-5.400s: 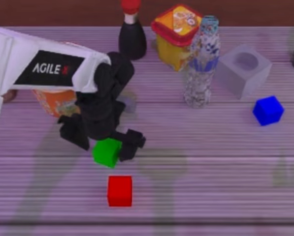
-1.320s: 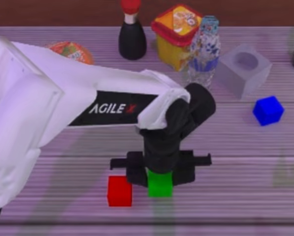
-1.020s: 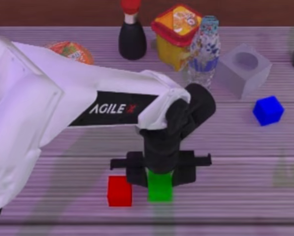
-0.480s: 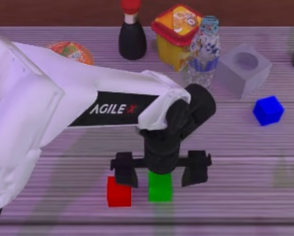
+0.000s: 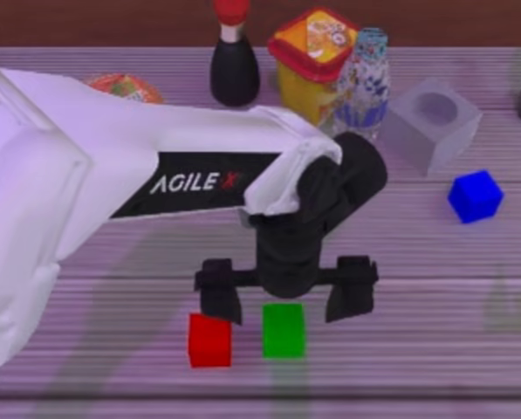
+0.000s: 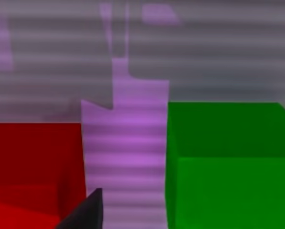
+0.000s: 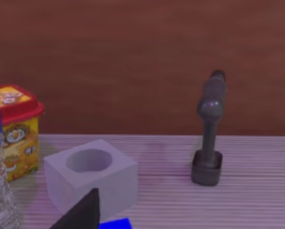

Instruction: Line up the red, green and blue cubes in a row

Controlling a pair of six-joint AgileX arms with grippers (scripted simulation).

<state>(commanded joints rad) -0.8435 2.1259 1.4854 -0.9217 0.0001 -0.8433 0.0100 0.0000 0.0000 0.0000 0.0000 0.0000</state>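
The green cube (image 5: pixel 284 330) rests on the table just right of the red cube (image 5: pixel 209 340), with a narrow gap between them. My left gripper (image 5: pixel 284 292) hovers open just behind and above the green cube, its fingers spread wide and holding nothing. The left wrist view shows the red cube (image 6: pixel 32 171) and the green cube (image 6: pixel 228 162) side by side, with one dark fingertip (image 6: pixel 85 212) at the edge. The blue cube (image 5: pixel 475 195) sits apart at the right, and shows as a blue cube (image 7: pixel 114 224) sliver beside my right gripper's one visible fingertip (image 7: pixel 82 212).
A pale grey block with a round hole (image 5: pixel 431 123) stands behind the blue cube. A clear bottle (image 5: pixel 358 109), a yellow tub (image 5: pixel 311 61), a dark sauce bottle (image 5: pixel 234 57) and an orange bowl (image 5: pixel 125 87) line the back. A dark hammer-like tool (image 7: pixel 209 138) stands far right.
My left gripper brought the green cube next to the red one, opened and let it go, then rose slightly. The blue cube has not moved.
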